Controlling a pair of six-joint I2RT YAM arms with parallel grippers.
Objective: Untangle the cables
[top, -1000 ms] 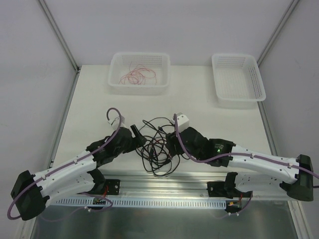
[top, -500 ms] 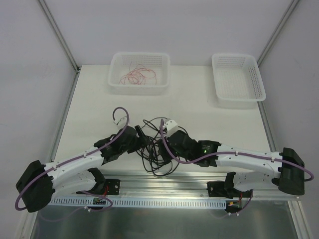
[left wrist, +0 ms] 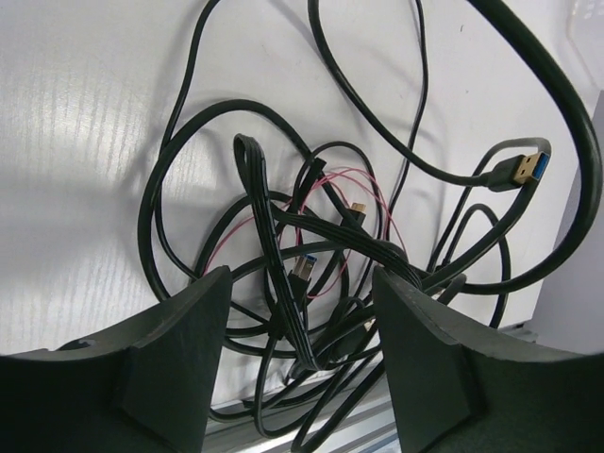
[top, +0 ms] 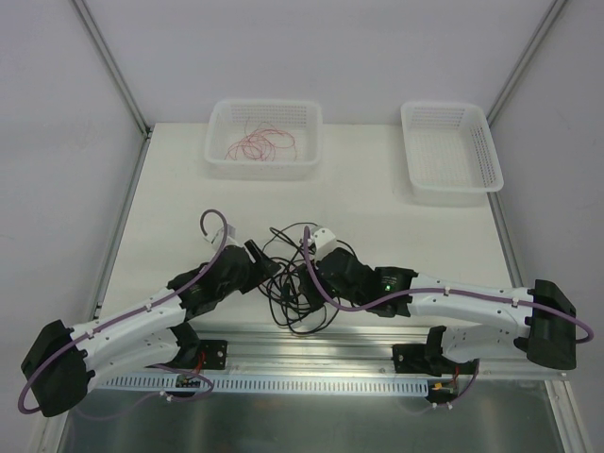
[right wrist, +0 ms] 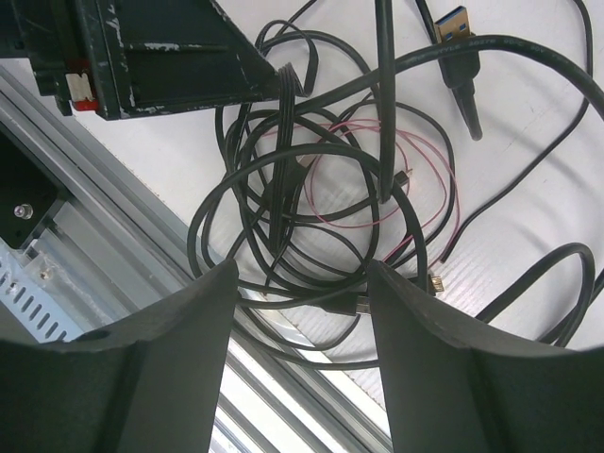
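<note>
The cables point(top: 294, 283) lie in 1 knot on the table point(top: 377, 189), directly between the 2 grippers and under both sets of fingertips. It is mostly black USB leads. A fine red-pink wire point(left wrist: 377, 193) is threaded through the middle, and 1 blue-tongued USB plug point(left wrist: 524, 170) lies free, ahead and to the right of the left gripper point(left wrist: 300, 283).

That gripper's fingers stand spread with nothing pinched. A folded black lead point(left wrist: 260, 198) runs straight out from the gap between them. The right gripper point(right wrist: 300, 269) is also spread and empty, poised over the densest loops.

The step in hand looks like taking a first hold. It is probably best for each gripper to close on only 1 strand: the left on the folded lead just ahead of it, the right on a separate outer loop. The pink wire should be avoided, since it would likely cinch the knot when the arms draw apart. 2 white baskets point(top: 217, 160) sit far beyond the fingertips.
</note>
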